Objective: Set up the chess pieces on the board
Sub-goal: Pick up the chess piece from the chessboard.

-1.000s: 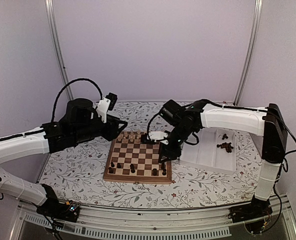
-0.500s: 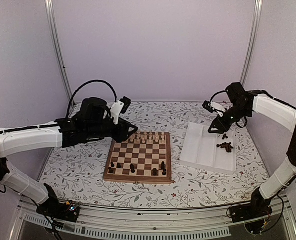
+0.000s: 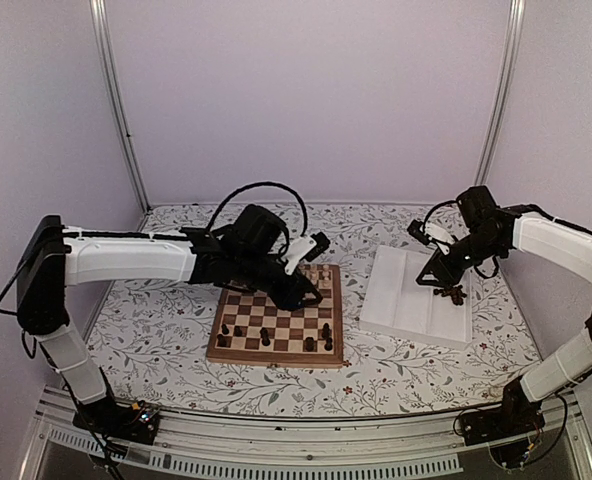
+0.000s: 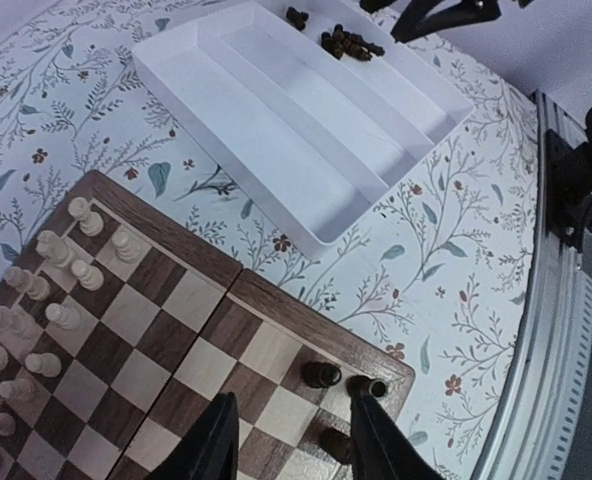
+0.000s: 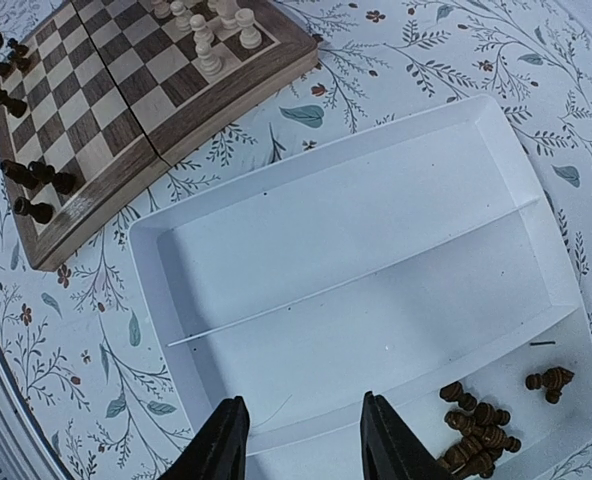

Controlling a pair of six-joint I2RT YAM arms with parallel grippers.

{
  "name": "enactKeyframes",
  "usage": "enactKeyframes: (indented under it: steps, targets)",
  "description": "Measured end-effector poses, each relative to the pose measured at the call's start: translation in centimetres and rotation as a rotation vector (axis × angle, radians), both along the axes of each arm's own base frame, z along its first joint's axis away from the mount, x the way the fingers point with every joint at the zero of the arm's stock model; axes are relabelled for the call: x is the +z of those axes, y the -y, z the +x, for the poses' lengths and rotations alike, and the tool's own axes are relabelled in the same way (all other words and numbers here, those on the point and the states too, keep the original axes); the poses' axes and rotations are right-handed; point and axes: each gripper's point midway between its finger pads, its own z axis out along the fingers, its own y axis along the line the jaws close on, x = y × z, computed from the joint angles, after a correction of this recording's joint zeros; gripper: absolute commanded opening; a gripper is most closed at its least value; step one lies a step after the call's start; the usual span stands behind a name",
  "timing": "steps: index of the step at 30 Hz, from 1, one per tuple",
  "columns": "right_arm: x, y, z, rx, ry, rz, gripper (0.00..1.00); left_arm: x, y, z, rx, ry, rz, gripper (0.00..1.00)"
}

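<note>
The left jaws stand apart, empty, above the board [image 4: 166, 340] near dark chess pieces [image 4: 323, 374]. The right jaws, also apart and empty, hover over the white tray [image 5: 376, 250].

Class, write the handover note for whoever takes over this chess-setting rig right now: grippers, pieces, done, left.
Left gripper: open, empty, over the right part of the square wooden chessboard.
Right gripper: open, empty, above the white ridged tray, near its end compartment.
Dark brown wooden chess pieces: a few stand on the board's near rows; the rest lie in the tray's end compartment.
Done: pale cream wooden chessmen stand at the far side.
Left: move the tray's dark pieces onto the board and arrange them.
</note>
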Motion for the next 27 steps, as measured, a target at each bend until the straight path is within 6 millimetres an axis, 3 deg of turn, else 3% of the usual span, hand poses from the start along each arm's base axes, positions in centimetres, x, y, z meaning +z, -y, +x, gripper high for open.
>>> enactKeyframes:
  steps: [5, 10, 19, 27]
  targets:
    - [-1.6, -0.1, -0.4, 0.001, 0.004, 0.015, 0.41, -3.2, 1.4, -2.0, -0.075, -0.059, 0.097, 0.4]
    - [-2.1, -0.3, -0.5, 0.005, 0.014, 0.03, 0.41, -5.4, 2.1, -2.4, -0.108, -0.099, 0.156, 0.38]
    - [-1.8, -0.5, -0.1, 0.009, 0.043, 0.045, 0.41, -7.1, 3.8, -2.0, -0.135, -0.122, 0.202, 0.32]
    - [-2.1, -0.5, -0.1, 0.008, 0.046, 0.046, 0.41, -8.6, 3.4, -2.8, -0.164, -0.159, 0.261, 0.25]
